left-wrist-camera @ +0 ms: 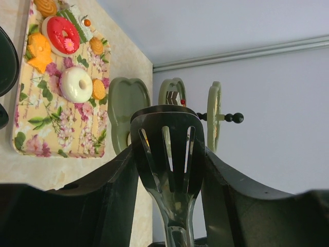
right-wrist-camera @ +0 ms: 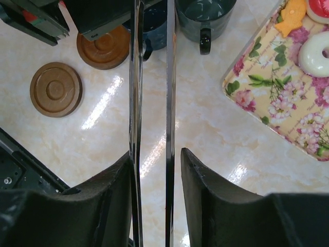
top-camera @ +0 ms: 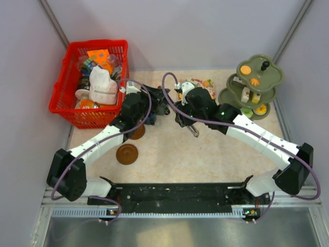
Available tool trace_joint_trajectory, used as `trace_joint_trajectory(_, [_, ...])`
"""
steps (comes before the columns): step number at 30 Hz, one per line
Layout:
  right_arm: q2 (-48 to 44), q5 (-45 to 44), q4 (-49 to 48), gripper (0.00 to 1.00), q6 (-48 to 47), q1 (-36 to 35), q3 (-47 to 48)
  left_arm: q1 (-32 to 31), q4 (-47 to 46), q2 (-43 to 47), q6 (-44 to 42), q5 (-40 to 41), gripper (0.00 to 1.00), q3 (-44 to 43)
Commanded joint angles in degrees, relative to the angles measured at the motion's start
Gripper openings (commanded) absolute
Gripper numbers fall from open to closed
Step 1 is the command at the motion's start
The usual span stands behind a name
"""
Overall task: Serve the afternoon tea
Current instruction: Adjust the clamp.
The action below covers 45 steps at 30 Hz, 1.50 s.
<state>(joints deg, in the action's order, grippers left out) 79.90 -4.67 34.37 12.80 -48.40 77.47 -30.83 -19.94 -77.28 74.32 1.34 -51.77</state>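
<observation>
Over glossy cream stone-look counter, my two claws meet nose to nose, both arms reaching well above it toward centre. Left claw clamped on dark slotted head of thin metal tongs. Right claw narrow around both shiny blades, one pad touching; can't tell if gripping. Just beyond right claw: navy mug, dark-green mug. Round ridged brown saucers on left arm's side, one partly under it. Floral tray with doughnuts near. Scalloped olive stand well apart, far right.
</observation>
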Motion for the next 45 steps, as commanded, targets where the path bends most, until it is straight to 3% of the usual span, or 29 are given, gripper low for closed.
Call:
trace_joint_trajectory(1, [1.4,-0.3,0.8,0.40,0.7,-1.4,5.7,0.1,-6.0,2.0,1.8,-0.2,0.04,1.1])
trace_joint_trajectory(13, [5.9,-3.1,6.1,0.39,1.3,-2.1,10.4,0.2,-6.8,2.2,2.4,-0.3,0.03,1.4])
trace_joint_trajectory(24, [6.5,-3.5,7.8,0.30,0.9,-2.7,12.8,0.1,-6.7,2.1,2.4,-0.1,0.03,1.7])
trace_joint_trajectory(33, [5.7,-4.9,9.0,0.22,0.8,-3.2,13.8,0.2,-3.8,2.6,1.5,0.9,0.14,1.8])
trace_joint_trajectory(45, [5.7,-5.1,9.0,0.30,0.9,-3.3,14.7,0.1,-3.9,2.3,3.2,0.5,0.11,2.6])
